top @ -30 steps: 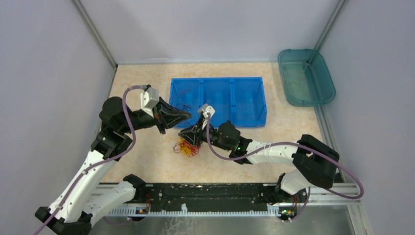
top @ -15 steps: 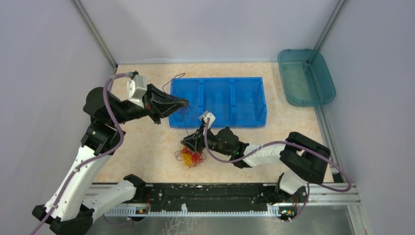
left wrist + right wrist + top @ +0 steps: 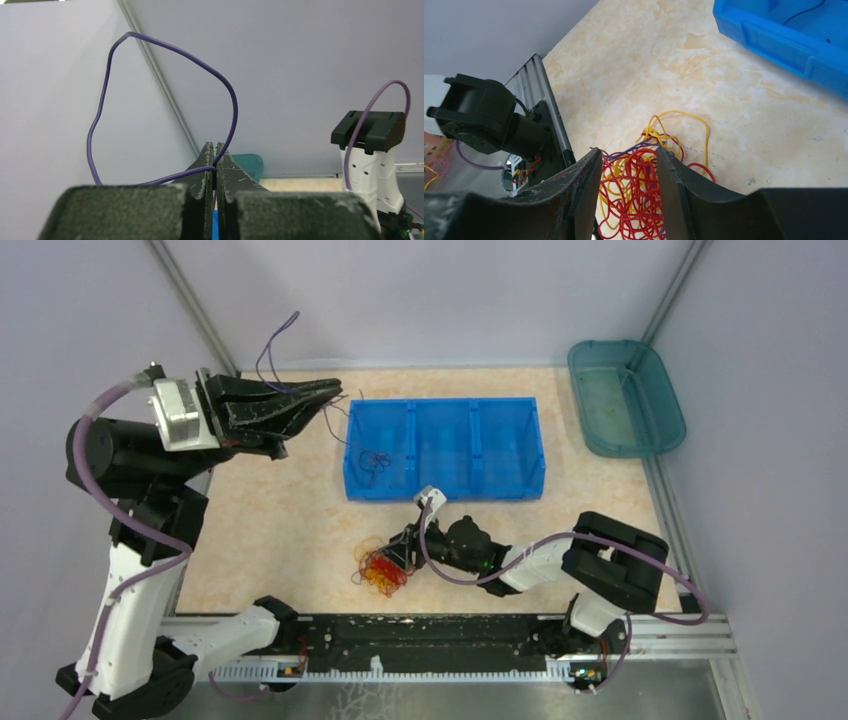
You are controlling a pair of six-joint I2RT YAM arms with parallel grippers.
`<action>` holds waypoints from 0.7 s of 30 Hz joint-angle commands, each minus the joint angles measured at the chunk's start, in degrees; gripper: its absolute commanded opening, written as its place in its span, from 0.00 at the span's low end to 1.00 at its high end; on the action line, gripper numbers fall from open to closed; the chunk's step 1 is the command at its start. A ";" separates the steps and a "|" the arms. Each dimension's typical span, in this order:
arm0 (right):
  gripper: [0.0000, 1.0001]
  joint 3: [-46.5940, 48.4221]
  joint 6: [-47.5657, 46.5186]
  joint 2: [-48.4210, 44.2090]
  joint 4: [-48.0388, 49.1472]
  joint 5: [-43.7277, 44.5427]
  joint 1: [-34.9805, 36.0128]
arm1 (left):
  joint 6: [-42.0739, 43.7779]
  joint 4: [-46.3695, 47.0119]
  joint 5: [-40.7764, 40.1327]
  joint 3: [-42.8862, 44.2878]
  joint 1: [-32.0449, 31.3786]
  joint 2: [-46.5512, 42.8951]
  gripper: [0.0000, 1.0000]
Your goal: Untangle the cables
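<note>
My left gripper (image 3: 335,390) is raised high over the far left of the table, shut on a thin dark purple cable (image 3: 272,345) that loops above the fingers. In the left wrist view the gripper (image 3: 215,165) pinches this cable (image 3: 165,47) at the tips. A tail hangs toward more dark cable (image 3: 375,458) in the blue bin's left compartment. My right gripper (image 3: 403,555) is low on the table, its jaws around a tangle of red and yellow cables (image 3: 383,572). The right wrist view shows the gripper (image 3: 628,156) with the tangle (image 3: 639,195) filling the gap; a few purple strands run through it.
A blue three-compartment bin (image 3: 500,485) stands mid-table; its corner shows in the right wrist view (image 3: 774,40). A teal tray (image 3: 625,400) lies at the far right. The black rail (image 3: 400,635) runs along the near edge. Grey walls enclose the table.
My left gripper rose and swung left and back, pulling the dark purple cable up and away. My right gripper moved toward the near edge with the red-yellow tangle.
</note>
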 commanded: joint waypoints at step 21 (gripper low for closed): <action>0.77 -7.86 -4.36 -41.12 -21.70 32.45 -1.69 | 15.53 6.53 -18.60 -22.90 0.20 7.02 0.00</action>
